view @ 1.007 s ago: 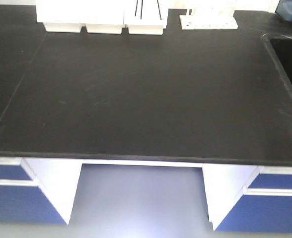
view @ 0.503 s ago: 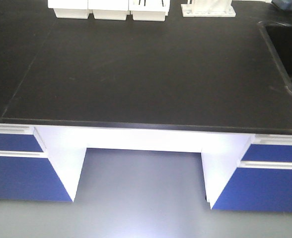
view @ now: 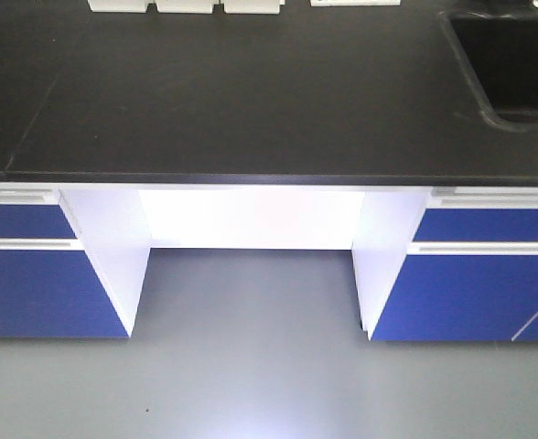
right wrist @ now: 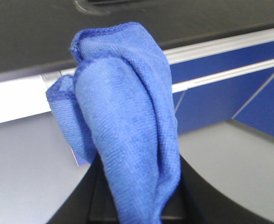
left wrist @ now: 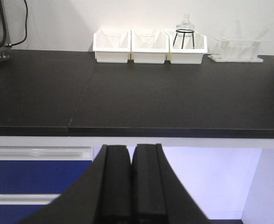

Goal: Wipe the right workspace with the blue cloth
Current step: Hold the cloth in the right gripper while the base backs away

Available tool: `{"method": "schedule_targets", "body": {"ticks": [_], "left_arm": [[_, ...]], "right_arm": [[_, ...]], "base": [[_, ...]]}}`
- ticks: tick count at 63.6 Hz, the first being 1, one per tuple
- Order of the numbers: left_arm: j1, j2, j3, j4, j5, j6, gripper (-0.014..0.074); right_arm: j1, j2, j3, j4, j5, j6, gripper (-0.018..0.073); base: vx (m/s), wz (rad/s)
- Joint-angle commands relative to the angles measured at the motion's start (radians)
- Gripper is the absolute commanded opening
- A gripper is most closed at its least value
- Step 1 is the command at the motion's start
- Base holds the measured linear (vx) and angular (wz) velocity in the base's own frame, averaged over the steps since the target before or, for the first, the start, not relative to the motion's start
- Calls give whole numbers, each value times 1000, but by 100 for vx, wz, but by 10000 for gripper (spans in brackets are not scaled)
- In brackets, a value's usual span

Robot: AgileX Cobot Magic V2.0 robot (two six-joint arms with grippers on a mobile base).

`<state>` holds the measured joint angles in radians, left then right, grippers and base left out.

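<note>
No readable text — anywhere.

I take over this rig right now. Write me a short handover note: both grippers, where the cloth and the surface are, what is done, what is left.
The left gripper is shut and empty, in the air in front of the counter's edge.
The right gripper is shut on the blue cloth, which stands up out of it in folds and touches no surface.
Ahead is a black countertop with white trays at its back and a sink at its right end. The right workspace shows in no view.
Done: the cloth is in hand.
Left: bring the cloth to the right workspace, press it down, wipe.
</note>
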<state>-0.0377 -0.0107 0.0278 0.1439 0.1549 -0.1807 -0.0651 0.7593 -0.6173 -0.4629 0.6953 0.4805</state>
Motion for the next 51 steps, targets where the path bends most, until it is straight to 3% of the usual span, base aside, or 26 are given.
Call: {"method": "schedule_targets", "body": {"ticks": [1, 51], "left_arm": [[-5, -15, 30, 1, -83, -8, -6], [-5, -15, 30, 1, -83, -8, -6]], "right_arm": [[-1, -7, -30, -30, -55, -4, -4], [-1, -7, -30, -30, -55, -4, -4]], "base": [[-24, -9], [-22, -5]]}}
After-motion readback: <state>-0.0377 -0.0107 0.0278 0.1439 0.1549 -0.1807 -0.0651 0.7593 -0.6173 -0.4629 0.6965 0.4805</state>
